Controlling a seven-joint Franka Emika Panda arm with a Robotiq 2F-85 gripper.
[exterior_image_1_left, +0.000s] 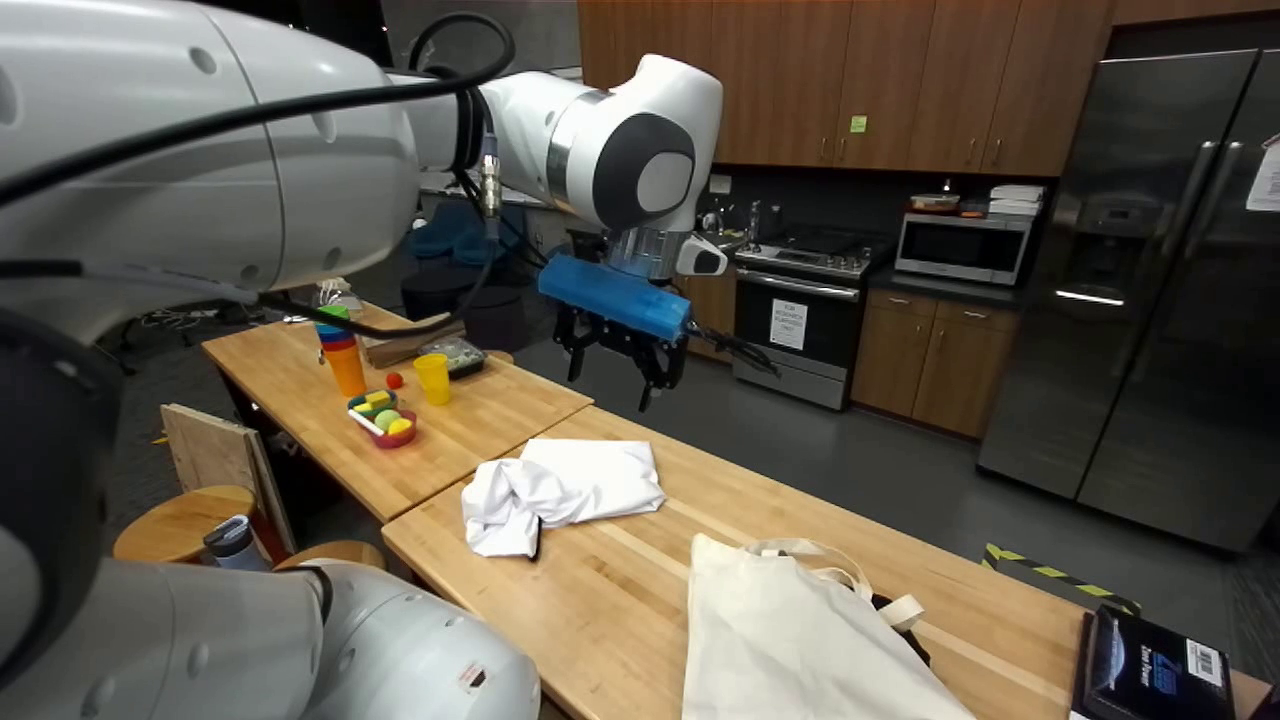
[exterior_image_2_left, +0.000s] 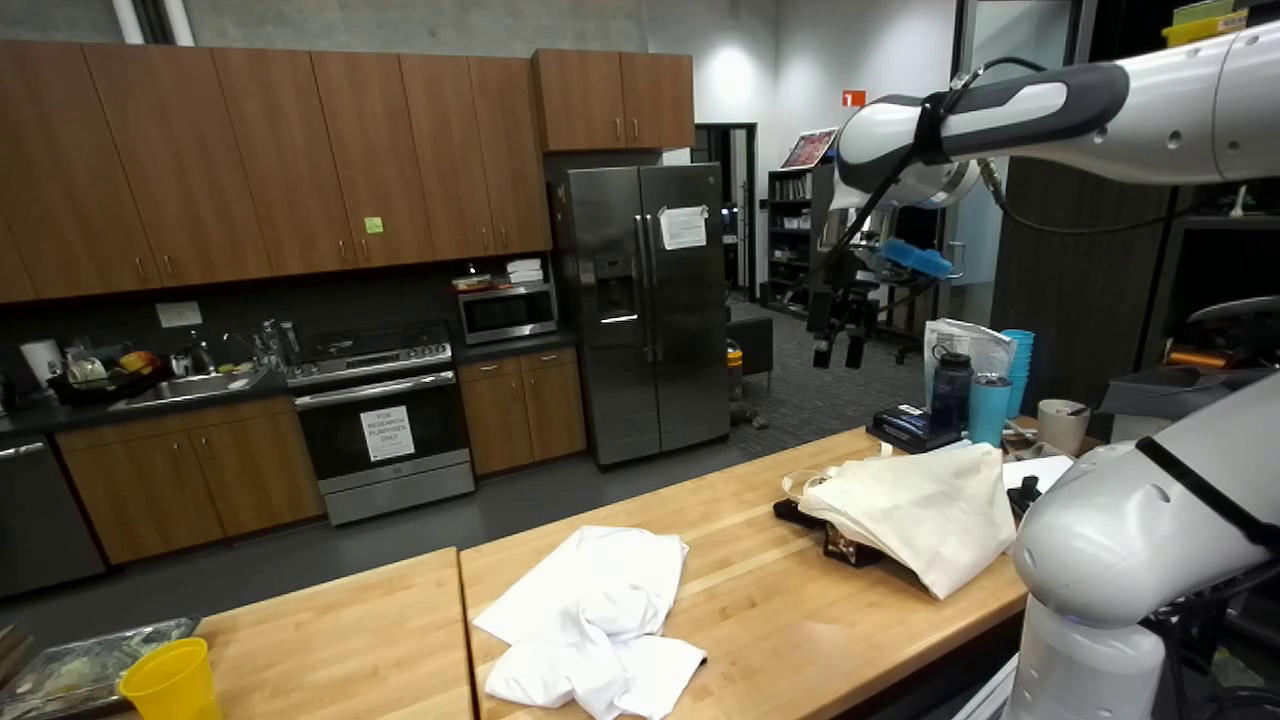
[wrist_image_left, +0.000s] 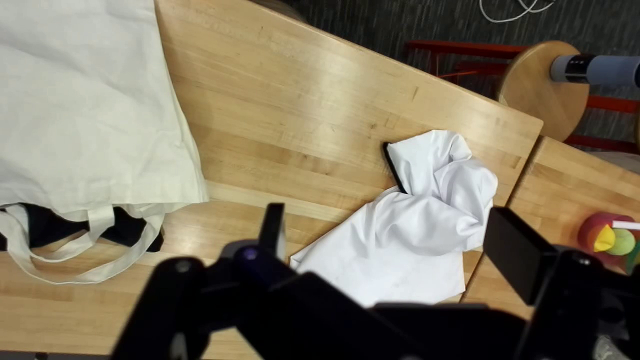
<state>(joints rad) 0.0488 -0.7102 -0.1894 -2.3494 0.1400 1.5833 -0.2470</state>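
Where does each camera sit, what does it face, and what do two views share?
An exterior view: beside the arm, facing over the tables toward the stove; arm and open pincer show.
An exterior view: near the yellow cup, facing the cabinets; arm and pincer at right.
Wrist view: on the arm, facing down at the white cloth; fingers enter from the bottom.
Both exterior views share white cloth, tote bag and fridge.

There hangs the end effector (exterior_image_2_left: 838, 354), jaws parted, above the worktop (exterior_image_2_left: 770, 625), where a white cloth (exterior_image_2_left: 605, 610) and a cream tote bag (exterior_image_2_left: 925, 505) lie apart!
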